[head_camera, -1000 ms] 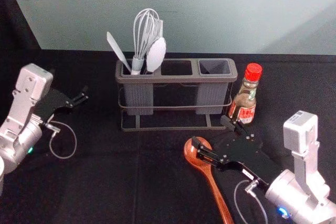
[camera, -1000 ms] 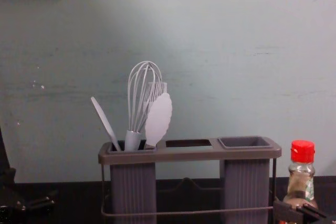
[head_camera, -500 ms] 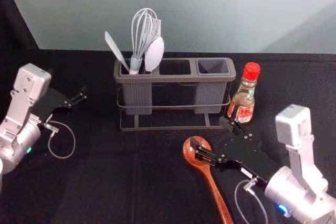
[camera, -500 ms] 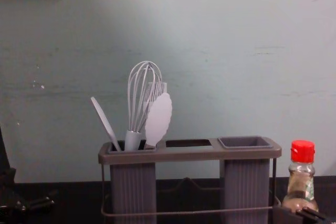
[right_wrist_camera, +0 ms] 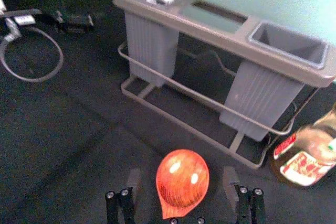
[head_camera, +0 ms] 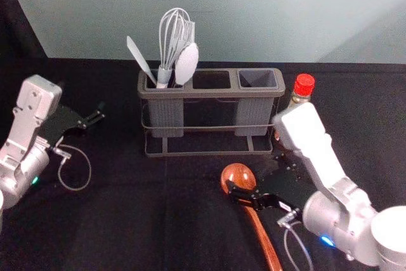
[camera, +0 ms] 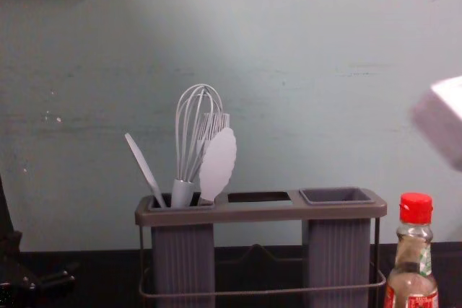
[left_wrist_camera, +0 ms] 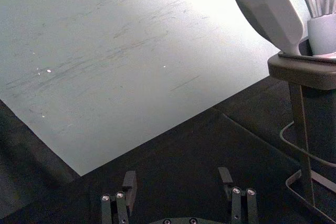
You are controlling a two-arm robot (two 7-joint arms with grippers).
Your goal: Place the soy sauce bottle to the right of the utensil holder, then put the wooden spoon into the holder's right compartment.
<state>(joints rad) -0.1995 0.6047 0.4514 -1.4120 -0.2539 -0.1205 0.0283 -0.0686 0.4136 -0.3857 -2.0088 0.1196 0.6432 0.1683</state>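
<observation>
In the head view, the wooden spoon point(head_camera: 263, 239) lies on the dark cloth before the utensil holder point(head_camera: 209, 94), and the right gripper point(head_camera: 255, 171) is still above its bowl. The right arm's pale housing point(head_camera: 312, 141) leans across the soy sauce bottle point(head_camera: 304, 85), so I'd worry that a careless swing on the lift could topple it. The left gripper point(head_camera: 81, 101) sits parked, well apart from the holder's left end.

The left wrist view has that gripper's fingers spread, with nothing between them.

In the right wrist view, the other pair is wide apart too, one finger either side of the spoon's bowl, a gap showing at each side; nothing is pinched. That rounded, glossy bowl could well slip or roll as they close, and a crooked grip might make the handle catch the rim of the right compartment point(right_wrist_camera: 289, 45).

The chest view shows the bottle upright, just right of the holder, apparently placed already.
</observation>
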